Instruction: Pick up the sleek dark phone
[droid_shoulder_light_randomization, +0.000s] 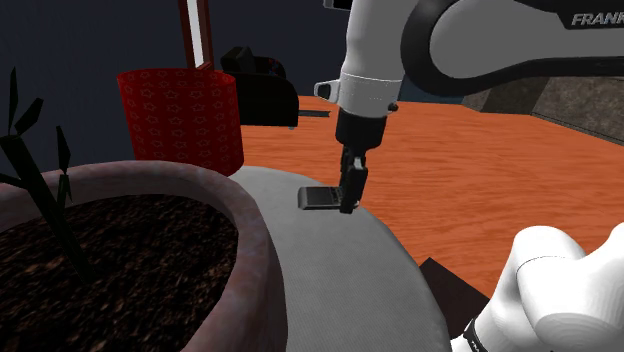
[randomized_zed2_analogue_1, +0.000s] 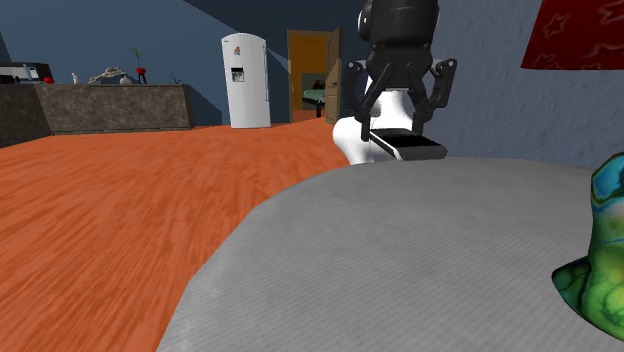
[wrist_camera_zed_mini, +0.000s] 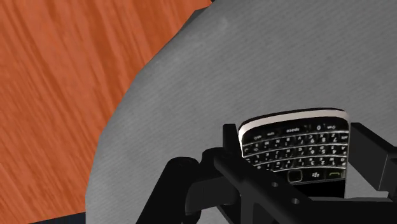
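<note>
**Wrist view has the grab, and the lift is what's left**

Wrist view first, closest to the action: the black gripper (wrist_camera_zed_mini: 292, 137) has its two fingers pressed against either side of the keypad phone (wrist_camera_zed_mini: 296, 153). The jaws are narrowed to the phone's width, and its keys and silver rim face the camera. Under it lies the grey round table (wrist_camera_zed_mini: 191, 83), and past the table's curved edge is the orange wood floor (wrist_camera_zed_mini: 57, 83). So the reach and the clasp look done. What remains is a clear raise, and here I hedge: the phone may be a touch off the tabletop, but I can't say for sure from these angles.

Shoulder view now: a big planter (droid_shoulder_light_randomization: 250, 230) of dark soil sits right up front, then comes the sweep of the table. Beyond that the phone sticks out sideways from the fingertips as a plain dark slab, well across the table from the planter, with the arm dropping straight down onto it. Behind stands a red patterned object (droid_shoulder_light_randomization: 185, 115). That side-on line of the arm is something the wrist camera can't offer.

Second exterior view gives the face-on look. Both fingers bracket the phone end-on at the table's far rim, and the room opens up behind: a counter (randomized_zed2_analogue_1: 110, 108), a white refrigerator (randomized_zed2_analogue_1: 246, 82) and an open doorway (randomized_zed2_analogue_1: 312, 75). The keys, though, are readable from the wrist camera alone.
</note>
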